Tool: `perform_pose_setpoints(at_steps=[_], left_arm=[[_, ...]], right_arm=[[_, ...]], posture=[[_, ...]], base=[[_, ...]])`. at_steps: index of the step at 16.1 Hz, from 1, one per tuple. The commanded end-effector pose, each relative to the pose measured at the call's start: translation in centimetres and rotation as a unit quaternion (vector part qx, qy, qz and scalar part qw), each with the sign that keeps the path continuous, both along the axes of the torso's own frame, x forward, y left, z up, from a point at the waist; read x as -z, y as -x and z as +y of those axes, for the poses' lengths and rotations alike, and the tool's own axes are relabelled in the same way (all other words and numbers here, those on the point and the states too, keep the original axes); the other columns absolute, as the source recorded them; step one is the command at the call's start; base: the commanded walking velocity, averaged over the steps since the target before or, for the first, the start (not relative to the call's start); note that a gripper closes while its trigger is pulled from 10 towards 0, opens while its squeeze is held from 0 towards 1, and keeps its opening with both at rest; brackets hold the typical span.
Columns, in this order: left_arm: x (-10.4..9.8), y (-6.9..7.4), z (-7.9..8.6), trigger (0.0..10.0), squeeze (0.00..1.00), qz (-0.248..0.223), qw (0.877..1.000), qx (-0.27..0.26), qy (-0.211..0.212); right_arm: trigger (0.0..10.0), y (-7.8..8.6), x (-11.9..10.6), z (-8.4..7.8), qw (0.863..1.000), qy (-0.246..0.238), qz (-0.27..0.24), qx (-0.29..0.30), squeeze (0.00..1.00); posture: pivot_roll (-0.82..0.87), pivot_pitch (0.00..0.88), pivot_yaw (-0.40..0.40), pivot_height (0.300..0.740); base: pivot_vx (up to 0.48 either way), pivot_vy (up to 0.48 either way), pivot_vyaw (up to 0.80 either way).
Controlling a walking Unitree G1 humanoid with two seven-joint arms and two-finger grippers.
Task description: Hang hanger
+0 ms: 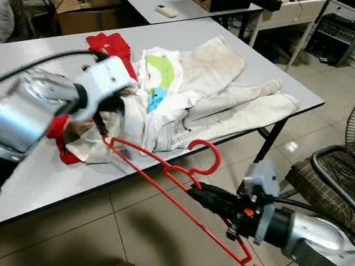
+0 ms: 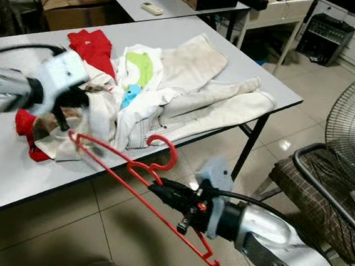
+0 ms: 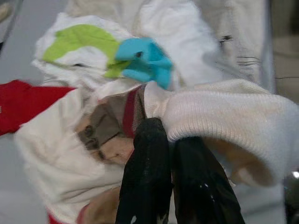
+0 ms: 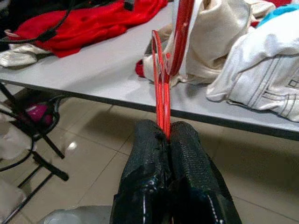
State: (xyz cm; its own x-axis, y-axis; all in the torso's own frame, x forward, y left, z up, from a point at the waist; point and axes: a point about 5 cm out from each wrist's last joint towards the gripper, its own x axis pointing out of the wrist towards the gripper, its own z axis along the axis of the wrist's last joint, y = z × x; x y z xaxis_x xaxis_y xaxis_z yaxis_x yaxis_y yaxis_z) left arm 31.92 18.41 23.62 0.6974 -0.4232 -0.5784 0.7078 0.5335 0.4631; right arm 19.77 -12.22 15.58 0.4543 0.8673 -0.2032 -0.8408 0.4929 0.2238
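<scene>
Red hanger (image 1: 179,182) held off the table's (image 1: 47,177) front edge, above the tiled floor (image 1: 155,238), one end reaching into the clothing heap at that edge. Right gripper (image 4: 166,136) clamped on the hanger's thin bars, fingers pressed together around them. Left gripper (image 3: 164,135) at the front-left part of the heap, fingers pinched on the cream knit garment (image 3: 224,116). White jacket (image 1: 230,106) spread toward the right edge. Red cloth (image 1: 113,45) near the rear edge.
</scene>
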Motion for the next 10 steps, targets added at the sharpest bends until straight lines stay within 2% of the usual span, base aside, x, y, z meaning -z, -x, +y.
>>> perform_pose_setpoints(at_steps=[1,3,5,7,9,10], left_arm=[[-0.5,0.1,-1.0,0.0,0.0,-0.007,1.0,0.026,-0.007],[-0.4,0.1,-0.9,0.0,0.0,-0.008,0.999,0.026,-0.02],[0.0,-0.1,0.3,0.0,0.0,-0.014,0.998,0.005,-0.056],[0.2,-0.3,1.1,0.0,0.0,-0.019,0.997,-0.011,-0.079],[0.2,-0.6,1.6,0.0,0.0,-0.035,0.992,-0.023,-0.116],[0.3,-0.7,1.7,0.0,0.0,-0.038,0.992,-0.024,-0.121]], right_arm=[[10.0,-1.0,0.2,-0.2,0.999,0.02,-0.009,0.03,0.0],[10.0,-2.3,0.5,-1.3,0.994,0.043,-0.015,0.103,0.0],[10.0,-2.3,-0.4,-2.3,0.99,0.027,-0.023,0.136,0.0],[10.0,-1.9,-1.1,-2.5,0.989,0.006,-0.029,0.142,0.0],[10.0,-1.6,-1.3,-2.7,0.988,0.005,-0.035,0.149,0.0],[10.0,-1.6,-1.4,-2.7,0.988,0.004,-0.035,0.149,0.0]], posture=[[0.08,0.017,0.034,0.74],[0.08,0.022,0.035,0.74],[0.07,0.024,0.034,0.74],[0.07,0.024,0.036,0.74],[0.07,0.022,0.035,0.74],[0.07,0.022,0.035,0.74]], base=[[0.0,0.0,0.0],[0.0,0.0,0.0],[0.0,0.0,0.0],[0.0,0.0,0.0],[0.0,0.0,0.0],[0.0,0.0,0.0]])
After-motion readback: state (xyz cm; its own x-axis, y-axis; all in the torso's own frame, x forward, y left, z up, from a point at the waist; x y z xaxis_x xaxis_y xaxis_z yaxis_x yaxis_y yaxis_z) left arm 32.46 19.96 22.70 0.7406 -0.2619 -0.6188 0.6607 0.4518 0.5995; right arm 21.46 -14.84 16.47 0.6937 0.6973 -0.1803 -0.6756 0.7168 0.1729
